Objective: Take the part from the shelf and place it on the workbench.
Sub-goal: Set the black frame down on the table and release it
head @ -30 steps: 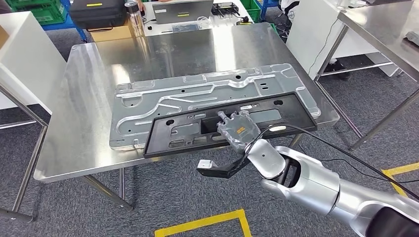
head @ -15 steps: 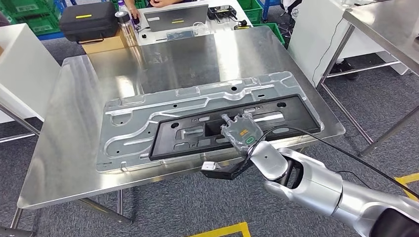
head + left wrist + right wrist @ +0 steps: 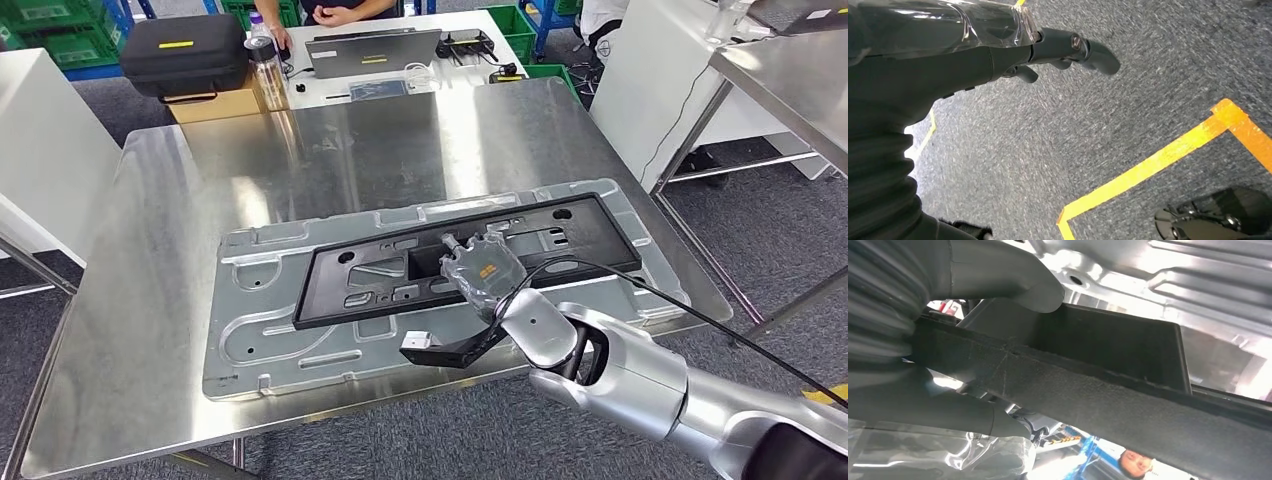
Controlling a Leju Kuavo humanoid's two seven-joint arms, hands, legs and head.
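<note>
- The part (image 3: 470,258) is a long, flat black frame with cut-outs along its length. It sits over the silver pressed metal panel (image 3: 300,345) that lies on the steel bench (image 3: 150,250).
- From the head view I cannot tell whether the part rests on the panel or is just above it.
- The right hand (image 3: 482,268) grasps the part near the middle of the long edge nearer the robot. In the right wrist view the thick grey thumb (image 3: 1003,280) lies over one face of the black rim and darker fingers (image 3: 938,412) run under the other, so the rim is pinched between them.
- The left hand (image 3: 998,55) hangs over grey carpet with yellow floor tape (image 3: 1158,165). It holds nothing, and its fingers look loosely curled, though how far they are curled in I cannot tell.
- Handling, as a judgement:
  - The part looks like thin moulded plastic, light for its span (and probably a little whippy at the ends).
  - Held at mid-length it should balance, but with one hand the far ends could sag or twist.
  - The rim looks matte, so slipping seems unlikely. The thin bars between cut-outs look the easiest to crack.
  - The mid-length rim, next to the large central opening, seems the soundest place to hold it.
- Beyond the far edge of the panel, past the bench, stand a black case (image 3: 185,45), a bottle (image 3: 263,50) and a laptop (image 3: 372,48).
</note>
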